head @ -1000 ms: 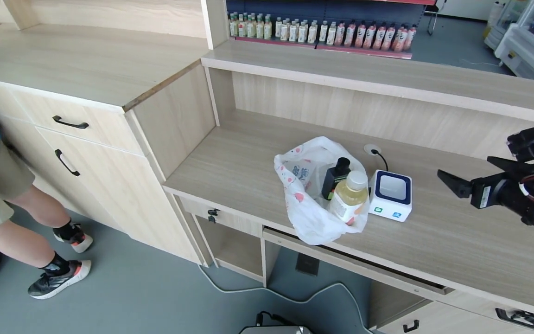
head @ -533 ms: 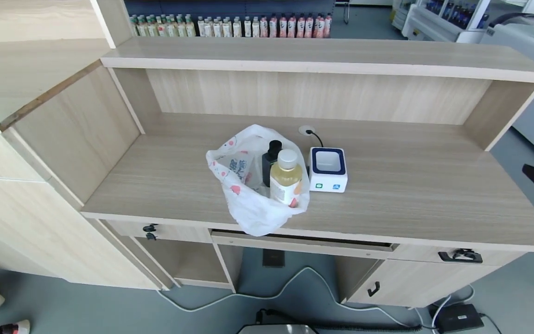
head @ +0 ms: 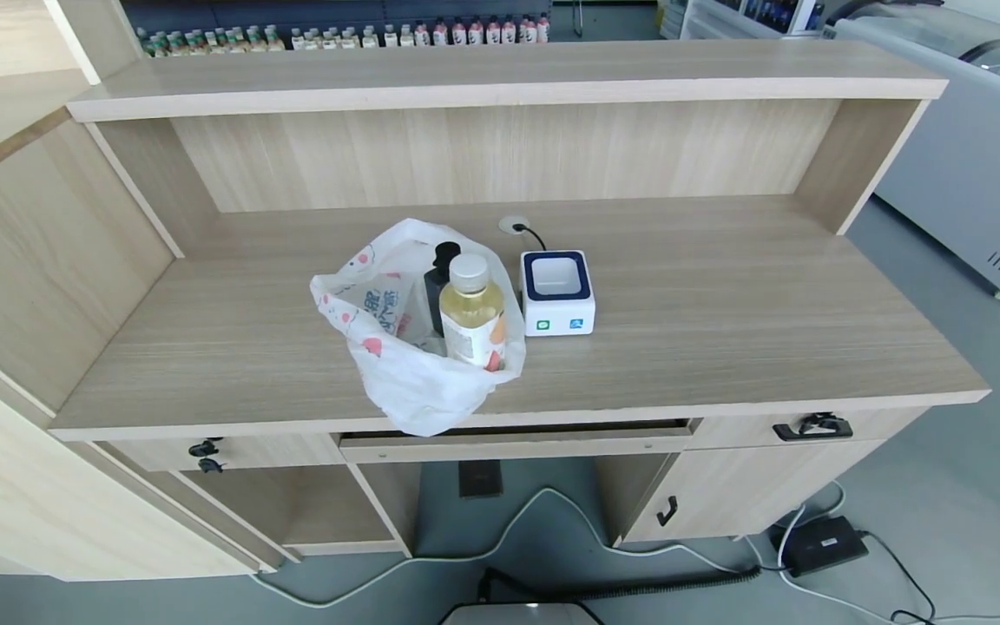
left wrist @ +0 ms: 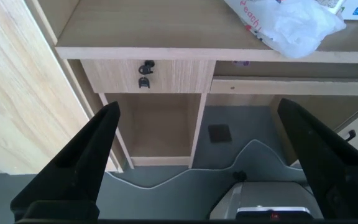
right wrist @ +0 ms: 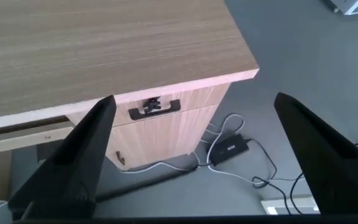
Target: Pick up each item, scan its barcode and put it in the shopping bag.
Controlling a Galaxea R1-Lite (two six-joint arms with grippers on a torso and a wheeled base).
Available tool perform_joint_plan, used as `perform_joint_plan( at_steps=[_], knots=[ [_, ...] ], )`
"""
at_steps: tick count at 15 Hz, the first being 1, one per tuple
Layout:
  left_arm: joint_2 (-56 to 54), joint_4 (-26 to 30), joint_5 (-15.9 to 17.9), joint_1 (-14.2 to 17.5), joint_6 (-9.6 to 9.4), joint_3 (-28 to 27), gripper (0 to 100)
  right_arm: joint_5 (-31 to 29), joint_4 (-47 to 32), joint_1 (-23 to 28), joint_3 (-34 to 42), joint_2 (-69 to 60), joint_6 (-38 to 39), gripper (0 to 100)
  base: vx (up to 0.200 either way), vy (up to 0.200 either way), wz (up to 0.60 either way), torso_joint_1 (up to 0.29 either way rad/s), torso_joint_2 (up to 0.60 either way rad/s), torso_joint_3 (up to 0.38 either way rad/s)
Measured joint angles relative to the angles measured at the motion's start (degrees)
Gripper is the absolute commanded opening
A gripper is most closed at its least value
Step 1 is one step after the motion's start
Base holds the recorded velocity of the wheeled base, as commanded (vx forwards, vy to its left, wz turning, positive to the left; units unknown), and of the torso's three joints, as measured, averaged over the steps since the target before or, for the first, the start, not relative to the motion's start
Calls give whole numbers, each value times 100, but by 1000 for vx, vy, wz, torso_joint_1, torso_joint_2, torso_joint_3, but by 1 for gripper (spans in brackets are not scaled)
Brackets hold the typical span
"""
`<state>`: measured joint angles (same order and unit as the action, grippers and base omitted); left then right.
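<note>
A white shopping bag (head: 404, 382) with pink prints stands open on the wooden counter (head: 726, 304), left of centre. Inside it a yellow drink bottle (head: 471, 312) with a white cap stands upright, with a dark bottle (head: 441, 271) with a black cap behind it. A white barcode scanner (head: 557, 292) with a blue rim sits just right of the bag. My left gripper (left wrist: 199, 109) is open and holds nothing, out past the counter's front edge and higher than its top, with the bag (left wrist: 291, 25) further back on the counter. My right gripper (right wrist: 194, 99) is open and holds nothing, off the counter's right front corner.
A raised ledge (head: 500, 82) overhangs the back of the counter. Below the front edge are a keyboard tray (head: 509, 444), a drawer handle (head: 812, 427) and an open cubby (left wrist: 157, 127). Cables and a power brick (head: 817, 545) lie on the floor. A chest freezer (head: 969, 165) stands to the right.
The head camera has swung round, so the counter now sits centred and square. My right gripper, earlier seen above the counter's right end, now shows at the lower right edge, off the counter.
</note>
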<state>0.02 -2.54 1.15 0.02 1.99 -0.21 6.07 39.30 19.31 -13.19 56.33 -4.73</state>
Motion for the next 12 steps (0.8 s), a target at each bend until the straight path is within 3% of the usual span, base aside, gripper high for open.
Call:
perform_joint_plan(
  at_steps=[3, 6, 8, 12],
  knots=[
    [0, 0, 0, 2, 0, 0, 100, -321, -584, -774, 739, -1378, 94, 100, 0, 0, 0, 0, 0, 0],
    [0, 0, -2, 7, 0, 0, 100, -738, -2352, -1480, 1100, -3076, 77, 100, 0, 0, 0, 0, 0, 0],
    [0, 0, -2, 5, 1, 2, 100, -713, -3317, -1752, 1215, -4142, 107, 100, 0, 0, 0, 0, 0, 0],
    [0, 0, -2, 7, 1, 2, 100, -462, -3753, -1902, 1312, -5305, 151, 100, 0, 0, 0, 0, 0, 0]
  ],
)
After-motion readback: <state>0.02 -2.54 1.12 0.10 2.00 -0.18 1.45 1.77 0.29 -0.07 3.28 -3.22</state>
